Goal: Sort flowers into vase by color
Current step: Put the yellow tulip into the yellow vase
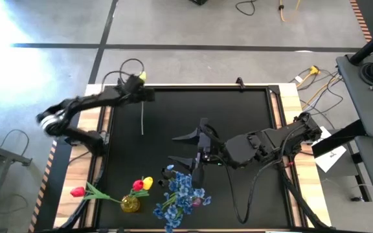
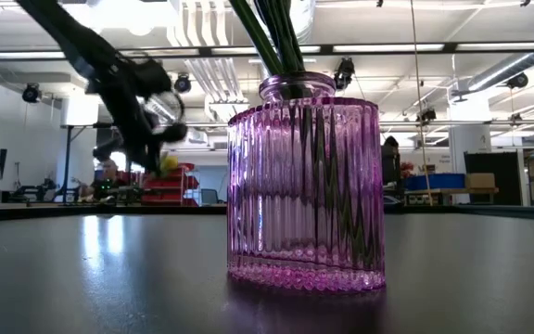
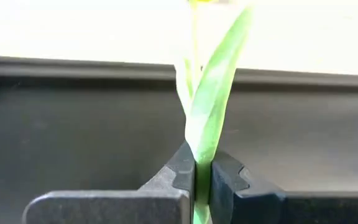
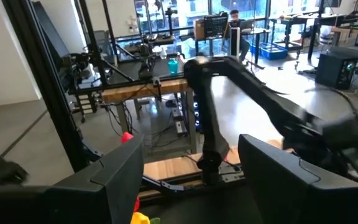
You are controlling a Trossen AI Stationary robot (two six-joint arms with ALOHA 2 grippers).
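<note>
My left gripper (image 1: 136, 87) is over the table's far left corner, shut on a yellow tulip whose bloom (image 1: 141, 76) shows beyond the fingers and whose thin stem (image 1: 141, 120) runs toward the near edge. In the low view the bloom (image 2: 168, 164) hangs above the table. My right gripper (image 1: 185, 147) is open near the table's middle, just beyond the blue sprays (image 1: 181, 194) that stand in the ribbed purple vase (image 2: 304, 186). A small yellow vase (image 1: 130, 204) holds a red tulip and a yellow tulip (image 1: 147, 183). Another red tulip (image 1: 78, 191) leans out to its left. My left gripper pinches the yellow tulip between its two fingers (image 3: 229, 177) at the stem and a long green leaf (image 3: 204, 140). The leaf and stem stand up out of the shut jaws. The fingers lie across the stem. The flower is lifted clear of the table.
The black table has a raised rim (image 1: 199, 87) and wooden side boards (image 1: 290, 97). Cables lie on the floor past the far edge and at the right. The two vases stand close together at the near edge. The left arm (image 4: 229, 81) shows in the right wrist view.
</note>
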